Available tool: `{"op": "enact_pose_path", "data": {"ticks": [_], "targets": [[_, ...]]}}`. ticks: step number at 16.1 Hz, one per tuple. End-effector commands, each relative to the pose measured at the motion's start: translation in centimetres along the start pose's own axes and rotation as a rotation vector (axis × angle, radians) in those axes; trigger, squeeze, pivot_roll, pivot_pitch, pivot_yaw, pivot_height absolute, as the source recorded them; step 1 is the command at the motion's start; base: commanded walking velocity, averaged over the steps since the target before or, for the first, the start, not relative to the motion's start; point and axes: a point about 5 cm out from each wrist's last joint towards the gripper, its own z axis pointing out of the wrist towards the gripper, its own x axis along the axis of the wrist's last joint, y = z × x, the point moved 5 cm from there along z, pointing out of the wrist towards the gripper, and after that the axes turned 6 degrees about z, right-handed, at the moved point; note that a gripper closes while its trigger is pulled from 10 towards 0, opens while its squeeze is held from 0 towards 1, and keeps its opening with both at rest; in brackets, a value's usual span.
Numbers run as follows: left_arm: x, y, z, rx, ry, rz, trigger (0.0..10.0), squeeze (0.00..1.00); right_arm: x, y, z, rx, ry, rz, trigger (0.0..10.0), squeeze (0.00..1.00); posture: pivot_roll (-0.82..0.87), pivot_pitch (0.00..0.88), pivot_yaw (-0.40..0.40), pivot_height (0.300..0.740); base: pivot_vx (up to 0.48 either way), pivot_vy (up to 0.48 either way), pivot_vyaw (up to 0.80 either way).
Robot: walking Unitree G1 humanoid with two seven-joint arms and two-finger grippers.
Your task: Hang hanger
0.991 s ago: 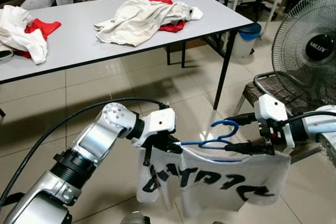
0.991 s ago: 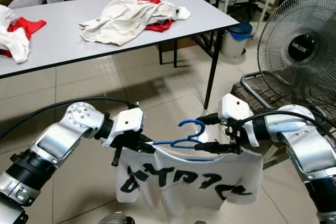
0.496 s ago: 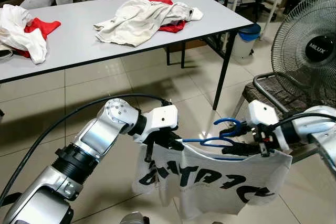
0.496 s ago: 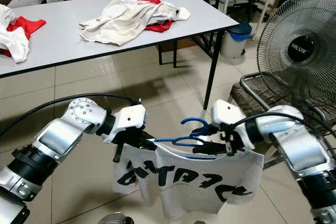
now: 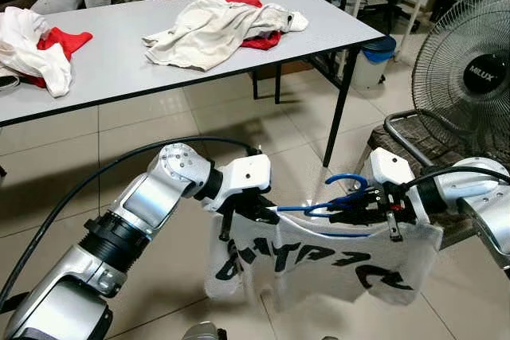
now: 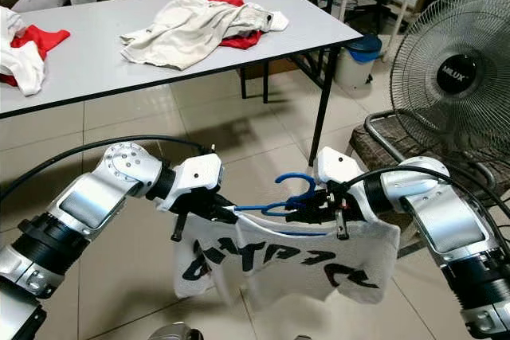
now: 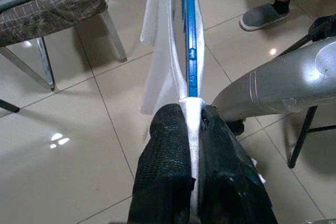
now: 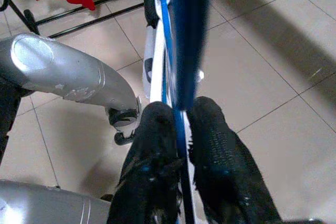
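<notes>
Two grippers carry our load: left gripper [image 7: 193,129] pinches the shirt [image 5: 319,256] and blue hanger [image 5: 319,210], right gripper [image 8: 181,129] is clamped near its hook [image 5: 344,181]. Between them, the hanger's long axis runs fingertip to fingertip, hook nearer our right.

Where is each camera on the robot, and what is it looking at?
Left eye view: on the head, looking forward and down at the hanger with its shirt, both silver arms, table and fan.
Right eye view: beside it, same scene.
Left wrist view: on the left wrist, looking along the left tool pinching shirt and hanger; the right gripper's tips show.
Right wrist view: on the right wrist, looking along the right tool clamping the hanger; the left gripper shows.
Both wrist views share the hanger.
</notes>
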Motion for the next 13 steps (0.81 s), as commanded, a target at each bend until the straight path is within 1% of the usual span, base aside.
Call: {"op": "enact_pose_path", "data": {"ticks": [1, 4, 6, 7, 9, 10, 11, 13], "targets": [[0.8, -0.7, -0.5, 0.015, 0.005, 0.036, 0.0, 0.0, 0.5, 0.2, 0.0, -0.004, 0.011, -0.014, 0.0, 0.0, 0.0, 0.0, 0.049, 0.74, 0.0, 0.0, 0.0], [1.0, -1.1, -0.7, 0.022, 0.012, 0.042, 0.0, 0.0, 0.5, 0.2, -0.1, -0.003, 0.013, -0.009, 0.0, 0.0, 0.0, 0.0, 0.053, 0.74, 0.0, 0.0, 0.0], [1.3, -1.2, -1.0, 0.026, 0.035, 0.056, 0.0, 0.0, 0.5, 0.2, -0.2, -0.003, 0.014, -0.006, 0.0, 0.0, 0.0, 0.0, 0.055, 0.74, 0.0, 0.0, 0.0], [1.6, -1.7, -1.2, 0.051, 0.055, 0.041, 10.0, 0.0, 0.5, 0.2, -0.2, -0.004, 0.014, -0.005, 0.0, 0.0, -0.01, 0.0, 0.058, 0.74, 0.0, 0.0, 0.0], [2.1, -1.8, -1.6, 0.043, 0.086, 0.031, 10.0, 0.0, 0.4, 0.2, -0.3, -0.005, 0.014, -0.004, 0.0, 0.0, -0.01, 0.0, 0.06, 0.74, 0.0, 0.0, 0.0], [2.6, -1.7, -1.9, 0.022, 0.118, 0.036, 10.0, 1.0, 0.3, 0.1, -0.4, -0.01, 0.012, -0.003, 0.0, 0.0, -0.01, 0.0, 0.064, 0.74, 0.0, 0.0, 0.0], [3.0, -1.5, -2.3, 0.005, 0.14, 0.056, 10.0, 1.0, 0.0, 0.2, -0.4, -0.026, -0.005, -0.013, 0.0, 0.0, -0.01, 0.0, 0.068, 0.74, 0.0, 0.0, 0.0], [3.1, -1.4, -2.5, -0.006, 0.136, 0.077, 10.0, 1.0, -0.5, 0.4, -0.5, -0.045, -0.025, -0.012, 0.0, 0.0, -0.01, 0.0, 0.071, 0.74, 0.0, 0.0, 0.0]]}}
